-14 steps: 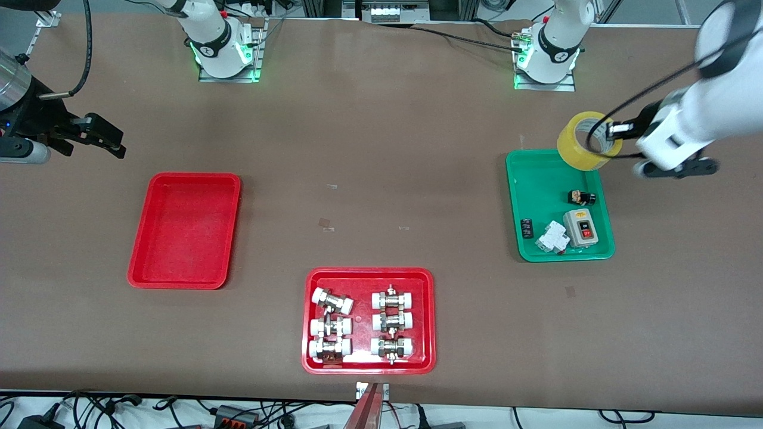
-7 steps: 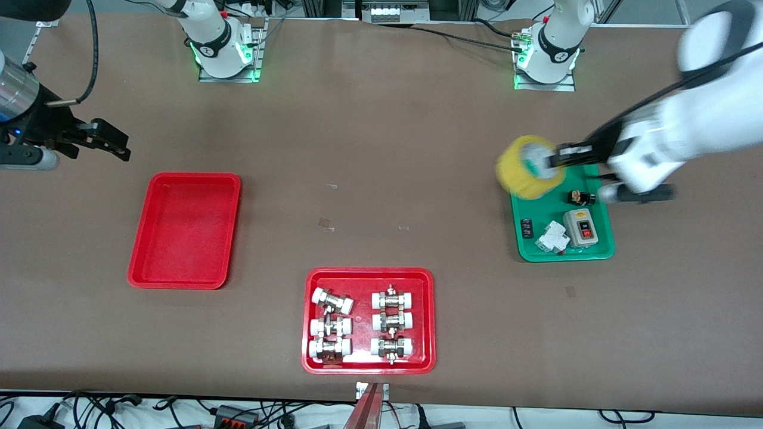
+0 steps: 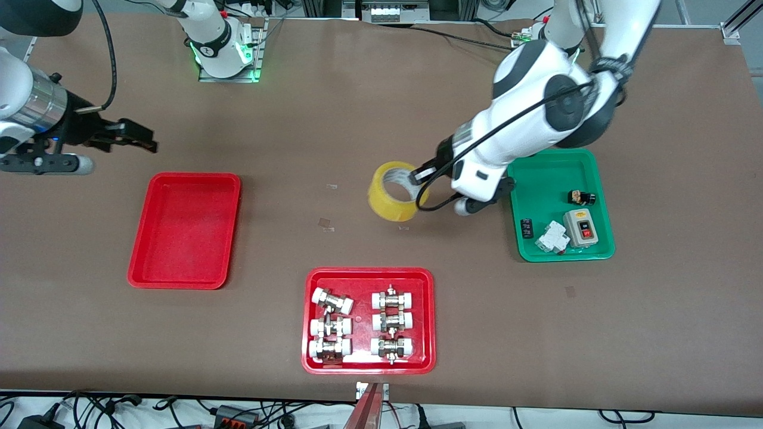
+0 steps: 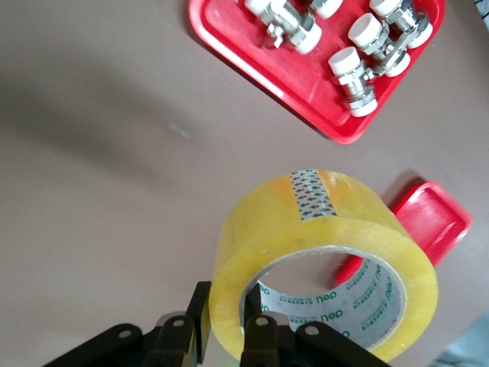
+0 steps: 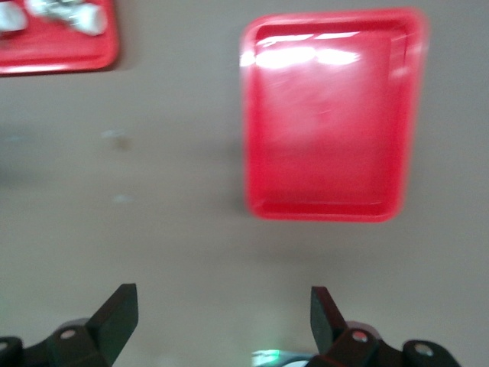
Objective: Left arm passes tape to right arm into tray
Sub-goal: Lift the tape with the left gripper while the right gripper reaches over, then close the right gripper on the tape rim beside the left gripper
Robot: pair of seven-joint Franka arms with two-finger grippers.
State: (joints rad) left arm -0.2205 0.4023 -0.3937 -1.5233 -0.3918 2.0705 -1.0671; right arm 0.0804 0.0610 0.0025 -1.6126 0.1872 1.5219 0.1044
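Two tools up: left tool [image 3: 421, 175] clamps the tape [image 3: 394, 190] wall over mid-counter [image 3: 357, 119]; right tool [image 3: 140, 138], spread wide, hangs beside the red tray [image 3: 185, 229].

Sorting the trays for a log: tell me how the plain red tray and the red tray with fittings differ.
The plain red tray holds nothing; the red tray with fittings carries six white-capped metal fittings in two columns. The plain red tray lies toward the right arm's end, the red tray with fittings mid-table, nearer the front camera. Both are shallow, red, rectangular with rounded corners.
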